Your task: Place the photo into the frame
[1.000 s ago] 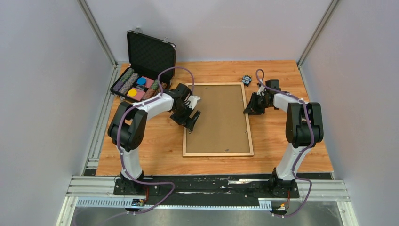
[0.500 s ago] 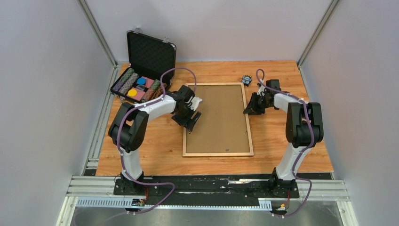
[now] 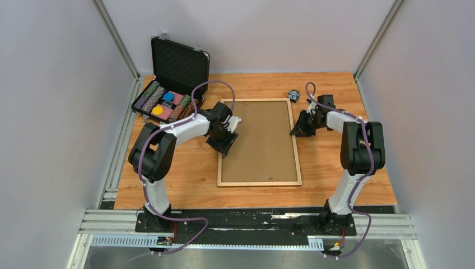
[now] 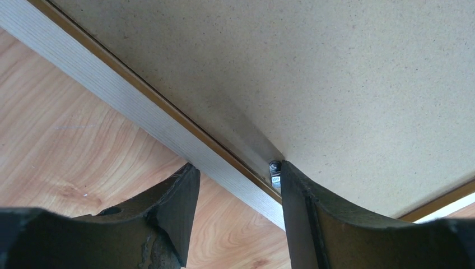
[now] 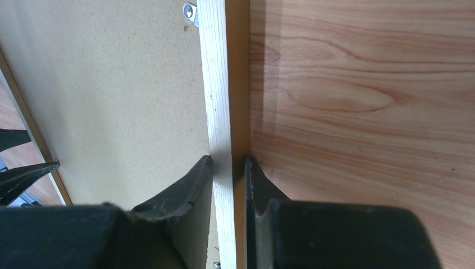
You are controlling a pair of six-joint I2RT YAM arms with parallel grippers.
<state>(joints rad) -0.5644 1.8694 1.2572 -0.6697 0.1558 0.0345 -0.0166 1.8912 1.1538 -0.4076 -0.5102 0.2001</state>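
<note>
The frame lies face down on the table, with the brown backing board set inside it. The photo is hidden. My left gripper is open and straddles the frame's left rail. Its right finger rests on the backing board against a small metal tab. My right gripper is shut on the frame's right rail, one finger on the board side and one on the table side. Another metal tab shows farther along that rail.
An open black foam-lined case with coloured chips stands at the back left, close to the left arm. A small dark object lies near the frame's far right corner. Grey walls enclose the wooden table.
My left gripper has closed partway over the frame's left rail. The right gripper and the frame have not moved.
</note>
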